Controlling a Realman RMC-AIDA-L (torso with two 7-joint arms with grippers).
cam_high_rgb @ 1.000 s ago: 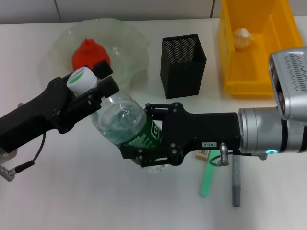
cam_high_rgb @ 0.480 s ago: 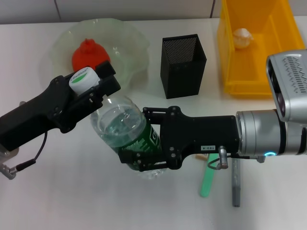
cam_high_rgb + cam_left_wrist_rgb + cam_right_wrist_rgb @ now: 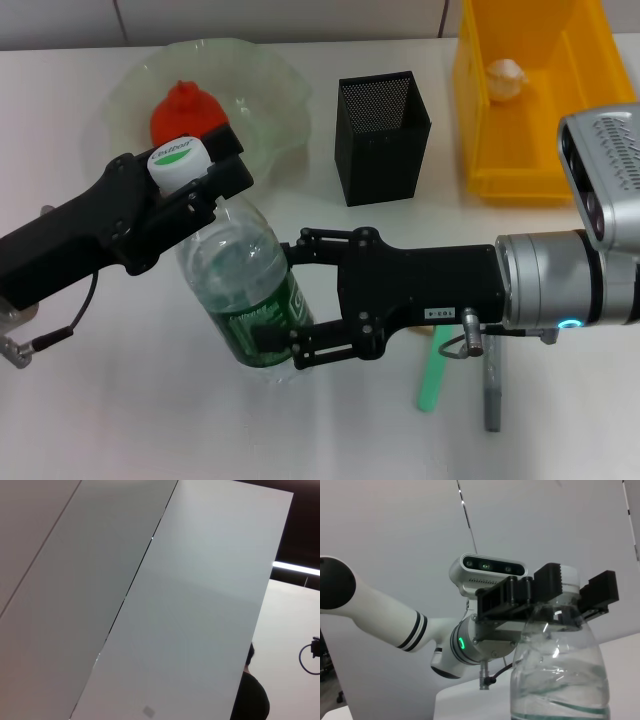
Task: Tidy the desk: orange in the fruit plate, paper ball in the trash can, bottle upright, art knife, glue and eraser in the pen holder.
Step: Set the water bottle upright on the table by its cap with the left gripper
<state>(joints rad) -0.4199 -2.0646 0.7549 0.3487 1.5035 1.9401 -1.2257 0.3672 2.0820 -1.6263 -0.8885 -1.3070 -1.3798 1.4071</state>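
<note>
Left tool: clenched on the white cap of the bottle, its fingers on either side of the neck; the right wrist view shows the same grip from below.
Right tool: fingers spread around the bottle's lower body at the green label, one above and one below; whether they press it cannot be told.
Bottle: near upright now, base in the air above the tabletop; one second ago it leaned hard with its base towards the right arm, and it has swung up since.
Orange: in the fruit plate, just behind the left tool, unchanged.
Pen holder: upright between the fruit plate and the trash can, unmoved.
Paper ball: lies in the trash can.
Green stick and grey pen: on the tabletop beneath the right arm, side by side.
Left wrist view: mostly pale wall panels.
</note>
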